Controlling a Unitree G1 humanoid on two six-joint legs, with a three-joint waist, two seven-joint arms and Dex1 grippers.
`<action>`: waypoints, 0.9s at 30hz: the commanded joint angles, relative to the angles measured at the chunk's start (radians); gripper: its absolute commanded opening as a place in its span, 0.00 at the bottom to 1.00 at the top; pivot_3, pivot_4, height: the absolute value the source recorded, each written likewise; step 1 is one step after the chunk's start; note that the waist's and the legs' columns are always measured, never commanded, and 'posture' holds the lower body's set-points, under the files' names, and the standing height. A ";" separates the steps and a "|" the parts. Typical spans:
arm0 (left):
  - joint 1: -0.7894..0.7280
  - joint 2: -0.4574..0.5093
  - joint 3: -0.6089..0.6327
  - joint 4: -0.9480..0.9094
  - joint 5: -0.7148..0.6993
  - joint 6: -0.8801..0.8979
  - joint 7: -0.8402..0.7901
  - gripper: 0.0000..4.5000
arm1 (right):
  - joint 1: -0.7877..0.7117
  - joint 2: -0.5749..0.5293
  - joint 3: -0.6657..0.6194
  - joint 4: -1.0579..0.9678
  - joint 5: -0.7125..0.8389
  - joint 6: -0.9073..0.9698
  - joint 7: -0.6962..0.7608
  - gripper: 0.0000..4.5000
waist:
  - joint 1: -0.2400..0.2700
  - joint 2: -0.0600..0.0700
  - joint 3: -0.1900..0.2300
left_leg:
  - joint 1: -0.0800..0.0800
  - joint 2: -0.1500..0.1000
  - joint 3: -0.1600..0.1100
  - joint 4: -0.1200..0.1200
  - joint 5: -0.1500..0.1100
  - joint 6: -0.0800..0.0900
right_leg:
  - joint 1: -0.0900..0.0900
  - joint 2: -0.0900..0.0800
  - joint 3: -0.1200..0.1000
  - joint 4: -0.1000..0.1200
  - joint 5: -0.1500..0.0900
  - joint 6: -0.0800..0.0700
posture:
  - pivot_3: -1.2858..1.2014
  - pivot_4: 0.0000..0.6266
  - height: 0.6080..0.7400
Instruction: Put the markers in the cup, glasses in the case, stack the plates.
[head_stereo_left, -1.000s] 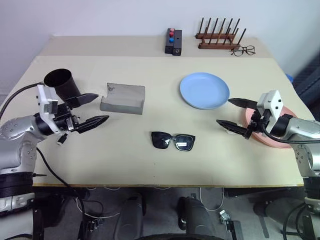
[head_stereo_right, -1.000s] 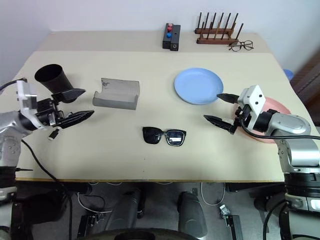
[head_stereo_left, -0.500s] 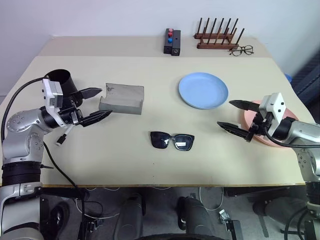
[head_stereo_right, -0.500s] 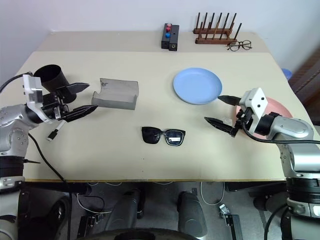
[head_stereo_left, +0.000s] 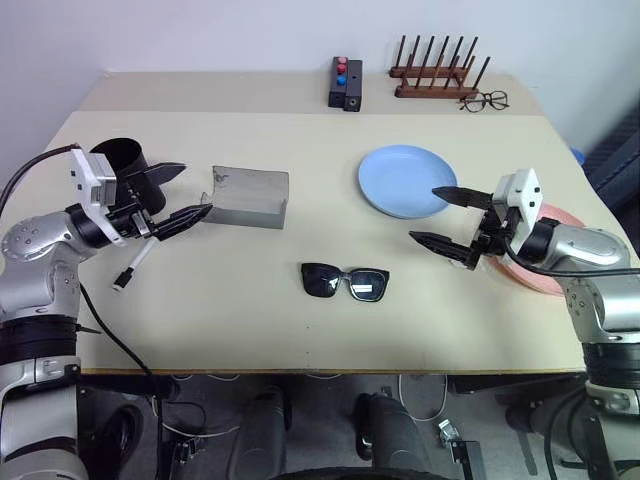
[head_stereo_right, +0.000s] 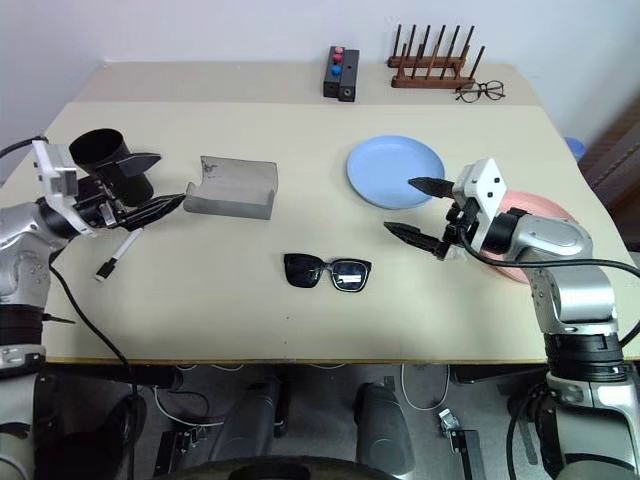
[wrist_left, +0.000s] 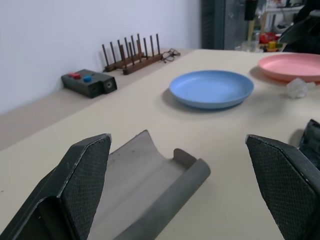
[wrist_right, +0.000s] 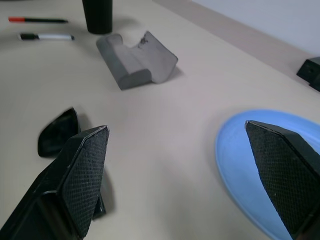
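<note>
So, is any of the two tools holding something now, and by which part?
Nothing is held. The left tool is open near the case, and the right tool is open above the table, between the sunglasses and the blue plate.

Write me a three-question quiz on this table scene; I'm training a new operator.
1. True or false: the blue plate sits on the pink plate.
2. What lies nearest the table's front edge? A) sunglasses B) case C) cup
3. Fill in: both the left gripper and the right gripper are ___.

Key: 1 false; they lie apart. 2 A. 3 open, holding nothing.
</note>
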 joint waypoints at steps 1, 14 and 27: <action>-0.061 0.013 -0.015 0.074 0.036 -0.040 -0.032 1.00 | 0.036 -0.023 -0.026 -0.058 0.029 -0.018 0.045 0.99 | 0.004 0.000 0.000 | 0.000 0.000 0.000 0.000 0.000 0.000 | 0.000 0.000 0.000 0.000 0.000 0.000 | 0.52 0.24 1.00; -0.252 -0.041 -0.121 0.221 0.121 0.009 -0.049 1.00 | 0.015 0.053 -0.017 -0.100 0.079 0.052 -0.017 0.99 | 0.000 -0.001 0.000 | 0.000 0.000 0.001 0.000 0.000 0.000 | 0.000 0.000 0.000 0.002 0.001 0.004 | 0.52 0.24 1.00; 0.110 0.181 0.050 -0.276 0.037 0.508 0.127 1.00 | -0.002 0.064 -0.010 -0.100 0.055 0.020 -0.042 0.99 | -0.027 -0.001 0.001 | 0.000 0.002 0.002 -0.002 0.000 0.000 | -0.004 0.001 0.001 0.004 0.001 0.004 | 0.52 0.24 1.00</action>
